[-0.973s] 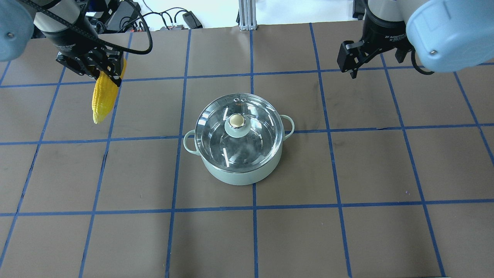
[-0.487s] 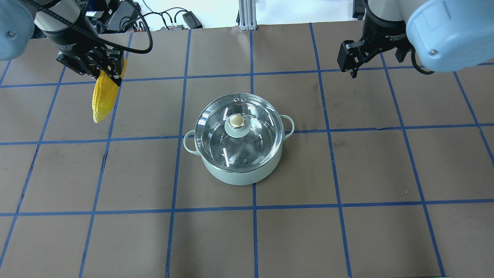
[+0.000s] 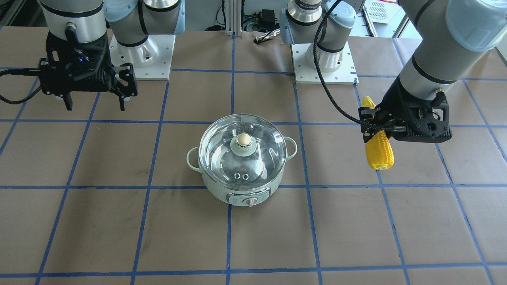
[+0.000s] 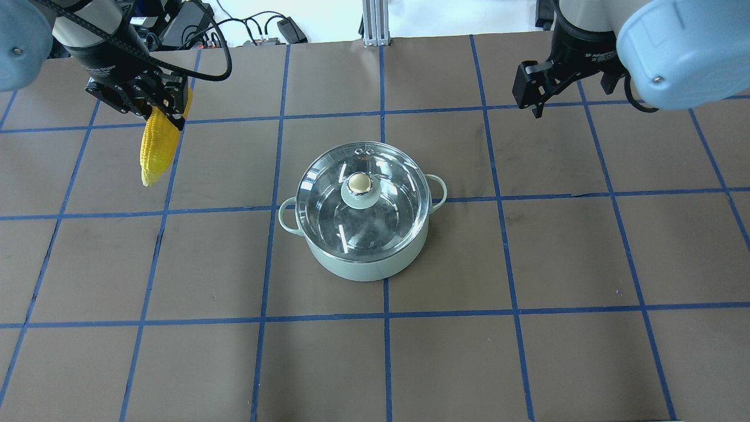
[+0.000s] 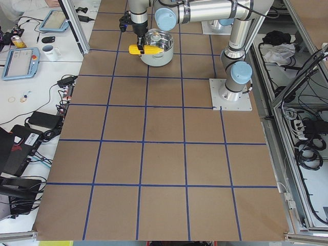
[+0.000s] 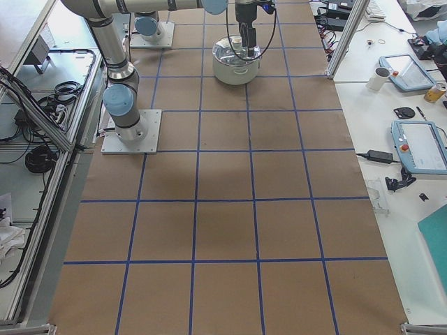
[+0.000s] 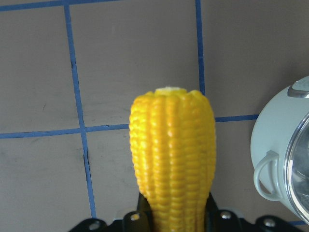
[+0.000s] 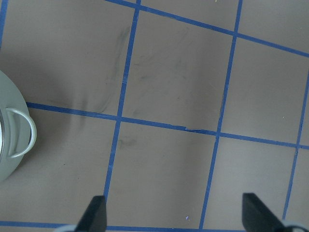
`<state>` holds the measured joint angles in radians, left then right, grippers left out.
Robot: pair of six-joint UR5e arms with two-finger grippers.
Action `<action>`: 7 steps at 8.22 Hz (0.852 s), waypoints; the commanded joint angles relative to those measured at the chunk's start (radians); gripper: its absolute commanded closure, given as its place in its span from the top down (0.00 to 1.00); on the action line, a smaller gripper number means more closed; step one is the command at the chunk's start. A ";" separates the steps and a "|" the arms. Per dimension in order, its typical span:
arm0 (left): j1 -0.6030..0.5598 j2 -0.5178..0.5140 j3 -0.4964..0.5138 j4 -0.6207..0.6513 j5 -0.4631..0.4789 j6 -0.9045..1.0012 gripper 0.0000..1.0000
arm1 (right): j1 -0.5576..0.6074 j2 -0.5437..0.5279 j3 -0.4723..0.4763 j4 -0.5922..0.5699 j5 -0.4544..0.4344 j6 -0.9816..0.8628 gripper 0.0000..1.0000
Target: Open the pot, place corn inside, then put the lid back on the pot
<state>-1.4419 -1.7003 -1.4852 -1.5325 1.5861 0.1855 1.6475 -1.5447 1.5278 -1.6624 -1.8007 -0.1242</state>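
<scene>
The pale mint-green pot [image 4: 368, 266] [image 3: 216, 184] stands in the middle of the table. The clear glass lid [image 4: 328, 199] [image 3: 222, 154] sits shut on it, its beige knob [image 4: 359, 184] [image 3: 243, 139] on top. My left gripper [image 4: 159, 114] [image 3: 378, 128] is shut on the yellow corn [image 4: 156, 152] [image 3: 379, 152] [image 7: 174, 154]. The corn hangs above the table, well to the left of the pot. My right gripper [image 3: 96, 105] [image 8: 176, 217] is open and empty, high over the far right area, away from the pot.
Brown paper with a blue tape grid covers the table [image 4: 527, 264]. The arm bases [image 3: 324, 59] stand at the robot's side. Cables and a metal post [image 4: 372, 23] lie beyond the far edge. A side table with tablets and a mug [image 5: 50, 51] runs along the table's far edge.
</scene>
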 commanded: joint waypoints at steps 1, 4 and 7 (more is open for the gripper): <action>0.000 0.001 -0.004 0.000 0.000 0.000 0.00 | 0.000 0.000 0.000 -0.005 0.000 0.000 1.00; 0.000 0.008 -0.006 0.000 0.000 0.012 0.00 | -0.002 0.000 0.000 -0.051 0.003 0.000 1.00; 0.000 0.010 -0.006 0.000 0.000 0.012 0.00 | 0.003 0.000 0.002 -0.051 0.017 0.002 1.00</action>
<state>-1.4419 -1.6916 -1.4909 -1.5325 1.5861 0.1982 1.6488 -1.5457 1.5289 -1.7097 -1.7878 -0.1231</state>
